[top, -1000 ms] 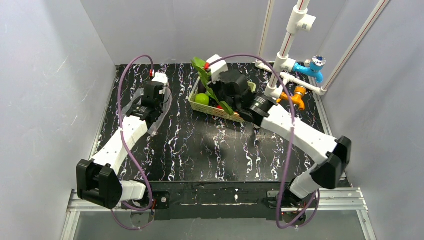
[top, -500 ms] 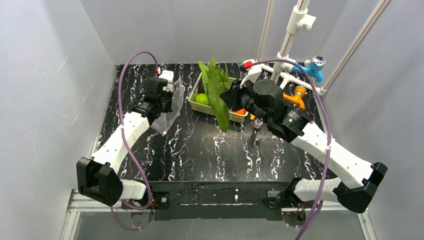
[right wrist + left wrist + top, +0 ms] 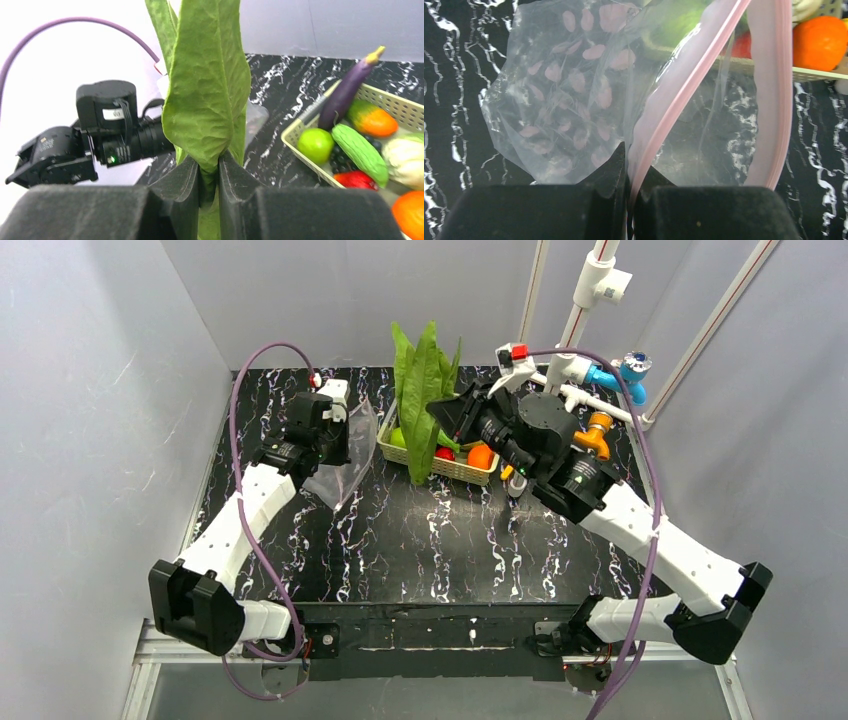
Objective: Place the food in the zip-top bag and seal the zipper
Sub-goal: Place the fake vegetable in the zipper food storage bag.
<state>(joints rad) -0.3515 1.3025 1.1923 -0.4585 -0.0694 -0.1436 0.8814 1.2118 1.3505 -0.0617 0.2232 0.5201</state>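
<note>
Green leaves [image 3: 207,85] are clamped in the right gripper [image 3: 209,166]. The bag [image 3: 559,100] is pinched at its zipper [image 3: 675,95] by the left gripper [image 3: 628,165]. Next, the leaves are to be steered into the bag's mouth.

A robotics lab booth: grey walls [image 3: 90,390] are enclosing a marbled black table [image 3: 400,540], PVC pipework [image 3: 577,327] standing far right.

High overview, close wrist views, shared basket [image 3: 457,469]
</note>
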